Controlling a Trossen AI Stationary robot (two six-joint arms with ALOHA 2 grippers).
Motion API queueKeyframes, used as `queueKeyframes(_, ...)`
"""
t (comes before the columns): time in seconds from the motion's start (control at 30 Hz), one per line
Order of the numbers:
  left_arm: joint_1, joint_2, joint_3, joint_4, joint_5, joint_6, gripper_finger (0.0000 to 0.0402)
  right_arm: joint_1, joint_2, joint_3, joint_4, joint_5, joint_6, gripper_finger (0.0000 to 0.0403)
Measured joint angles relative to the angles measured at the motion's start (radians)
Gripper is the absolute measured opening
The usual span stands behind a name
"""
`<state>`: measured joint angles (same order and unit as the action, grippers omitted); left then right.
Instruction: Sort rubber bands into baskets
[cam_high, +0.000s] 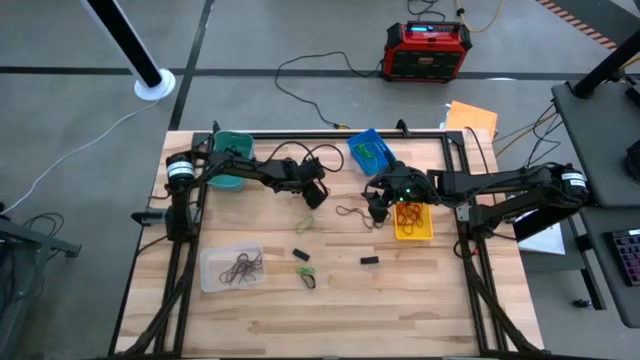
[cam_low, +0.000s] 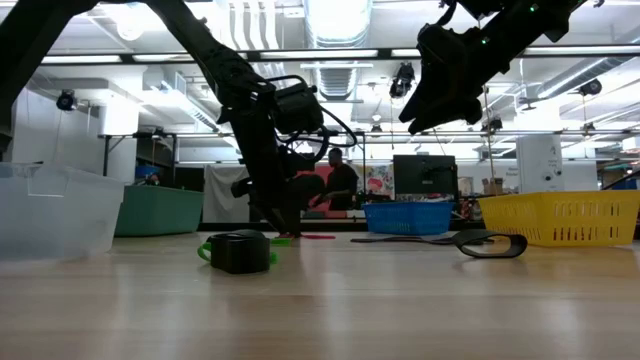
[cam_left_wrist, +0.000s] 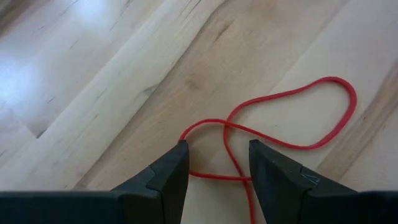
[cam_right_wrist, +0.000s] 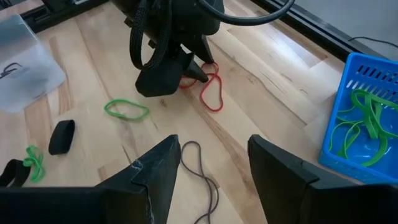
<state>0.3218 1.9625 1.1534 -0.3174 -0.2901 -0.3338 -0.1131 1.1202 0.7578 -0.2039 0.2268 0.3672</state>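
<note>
left gripper (cam_left_wrist: 217, 165) | we are straddling the red rubber band (cam_left_wrist: 292, 118) on the bench (cam_left_wrist: 93, 74), fingers spread | band trailing ahead | right gripper (cam_right_wrist: 211, 165) hovering, spread

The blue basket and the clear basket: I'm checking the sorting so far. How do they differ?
The blue basket holds bright green bands, while the clear basket holds dark ones. The blue basket sits at the table's far edge between the arms; the clear basket sits toward the near left. The blue one has slotted, opaque walls; the clear one is translucent. Both are small rectangular trays already holding bands.
</note>
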Motion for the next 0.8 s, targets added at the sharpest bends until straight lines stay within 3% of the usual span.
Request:
queueKeyframes(0.23,0.001,0.000,-0.027,0.009,0.004,0.012,0.0134,0.000,0.000,0.000,0.000,0.000,-0.004,0.0185)
queueKeyframes(0.47,0.001,0.009,-0.079,0.086,0.063,0.035,0.0015,0.000,0.000,-0.002,0.000,0.001,-0.011,0.0185)
queueKeyframes(0.8,-0.060,-0.036,-0.087,0.115,0.063,0.117,0.0000,0.000,0.000,-0.031,0.047,0.009,-0.057,0.0185)
